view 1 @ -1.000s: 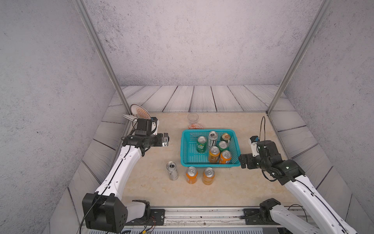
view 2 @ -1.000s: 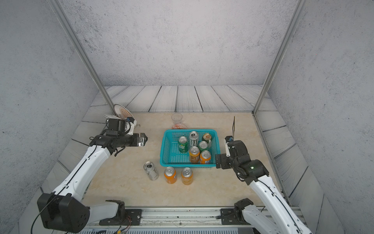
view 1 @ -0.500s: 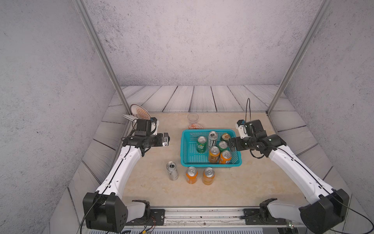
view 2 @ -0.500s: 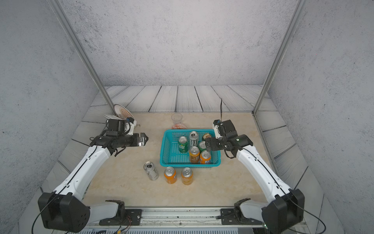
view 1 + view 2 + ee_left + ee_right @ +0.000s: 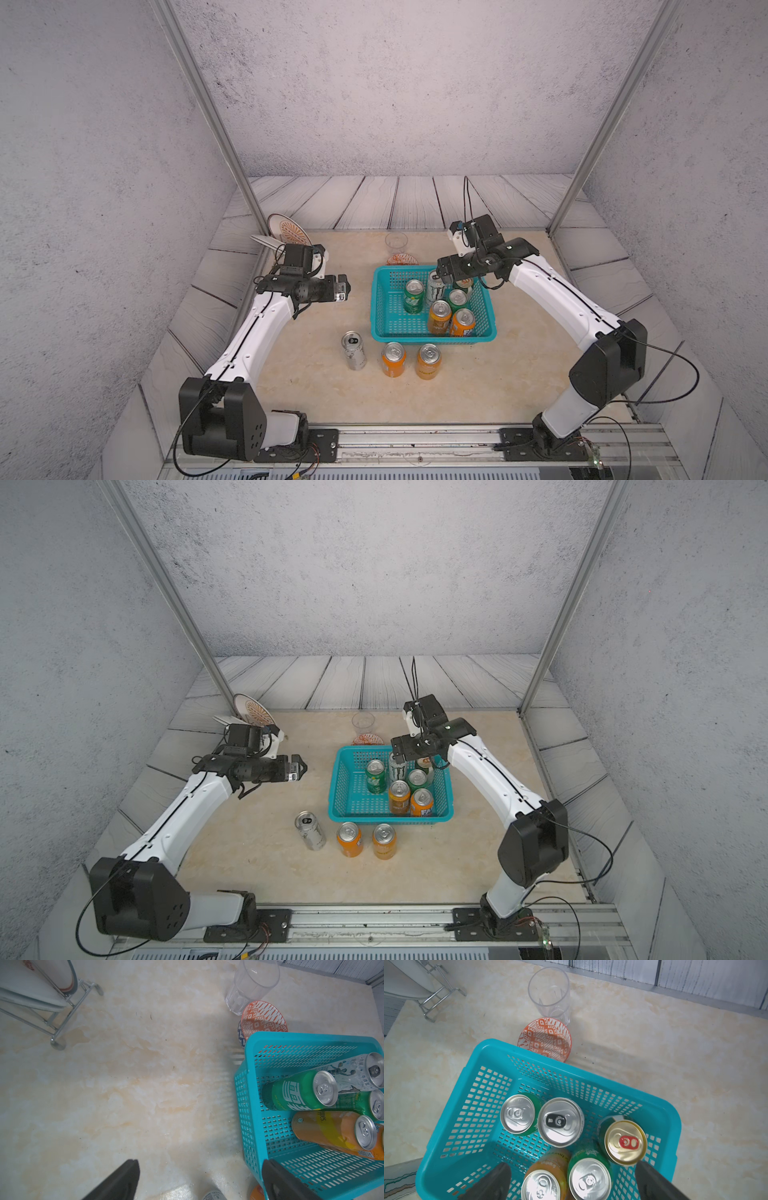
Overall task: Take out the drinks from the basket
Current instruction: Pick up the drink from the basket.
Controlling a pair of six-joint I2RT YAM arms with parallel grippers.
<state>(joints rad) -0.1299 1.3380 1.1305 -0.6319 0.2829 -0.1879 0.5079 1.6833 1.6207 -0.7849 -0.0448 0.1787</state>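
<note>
Right jaws, spread and empty, hover above the teal basket, whose six cans stand upright, long axes vertical, pull-tab tops facing the jaws. Below and between them a green can and an orange can stand close; the gold-topped can stands just outside. Centre on one can, descend straight, then close on its wall. Left jaws, also spread, hang empty over the counter.
</note>
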